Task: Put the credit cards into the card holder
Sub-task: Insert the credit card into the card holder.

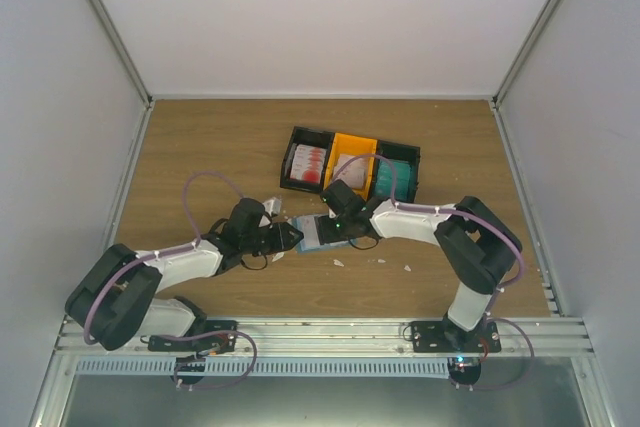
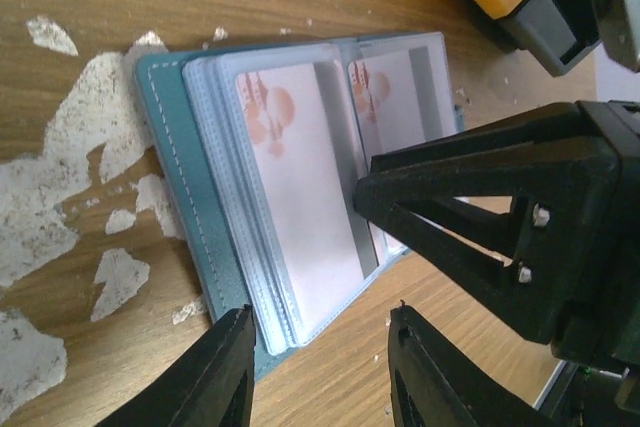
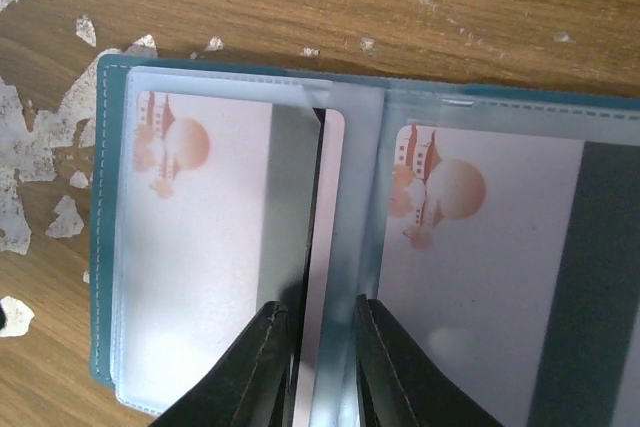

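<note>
The right gripper [image 3: 320,309] has its jaws close together. A thin strip of a whitish card [image 3: 333,227] shows between them — I cannot tell if they pinch it. The left gripper [image 2: 322,315] is partly open and holds nothing, over one edge of the card holder [image 2: 170,147]. The holder lies open near the middle of the table [image 1: 200,137] — two red-and-white cards [image 3: 210,247] sit in its clear pockets [image 3: 350,147], and the bins [image 1: 355,147] are just beside it.
</note>
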